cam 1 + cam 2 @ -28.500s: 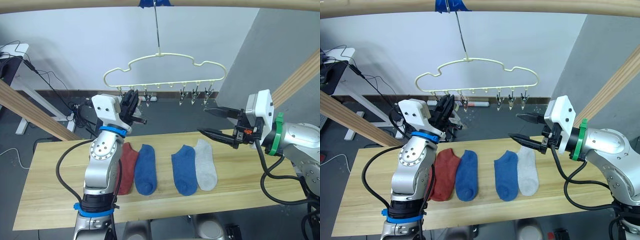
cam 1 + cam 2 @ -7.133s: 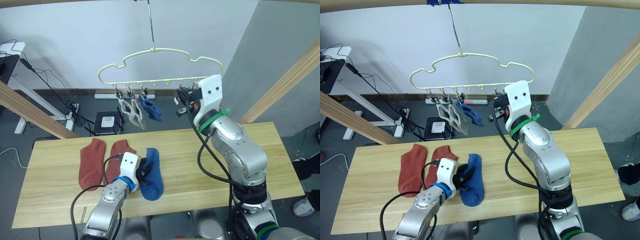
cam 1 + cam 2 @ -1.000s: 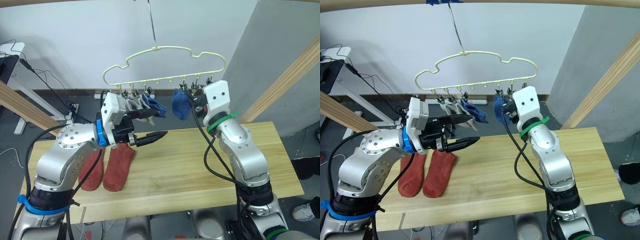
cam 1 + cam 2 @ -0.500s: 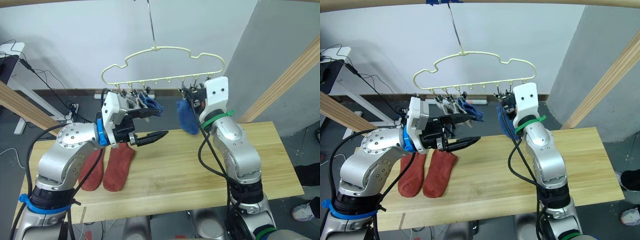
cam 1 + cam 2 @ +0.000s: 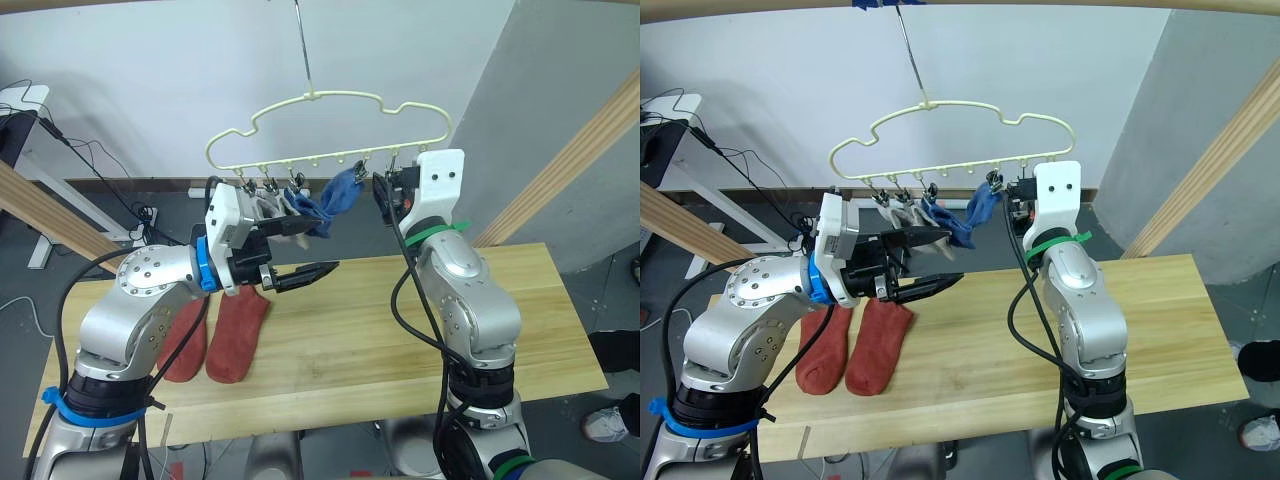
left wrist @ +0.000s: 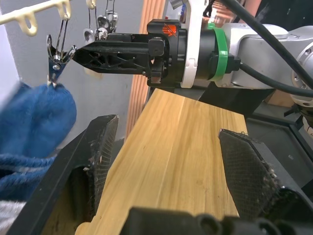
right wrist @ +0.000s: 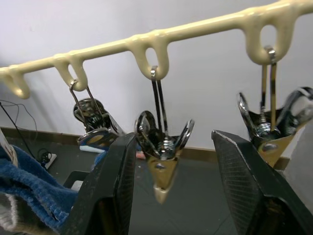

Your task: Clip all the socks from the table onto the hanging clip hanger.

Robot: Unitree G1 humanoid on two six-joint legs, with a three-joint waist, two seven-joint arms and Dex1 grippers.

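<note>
The cream clip hanger [image 5: 330, 100] hangs over the table [image 5: 400, 340]. Two light grey socks [image 5: 262, 205] and a blue sock [image 5: 312, 214] dangle from its left clips. A second blue sock [image 5: 340, 190] is pinned to a middle clip and tilts left. My right gripper [image 5: 385, 195] is up at the clip row, open, with a bare metal clip [image 7: 161, 171] between its fingers [image 7: 115, 191] and not squeezed. My left gripper [image 5: 320, 247] hovers open and empty above the table, below the hung socks. Two rust-red socks [image 5: 238, 333] lie side by side on the table's left part.
Slanted wooden beams [image 5: 590, 160] stand to the right and at the left [image 5: 60, 215] of the table, under a top pole [image 5: 480, 6]. Cables and a power strip [image 5: 215, 243] lie on the floor behind. A person's shoe [image 5: 605, 415] is at the far right.
The second blue sock, which hung down beside my right gripper, has swung up and left on its clip. The right gripper has shifted slightly along the clip row. The left arm stayed still.
</note>
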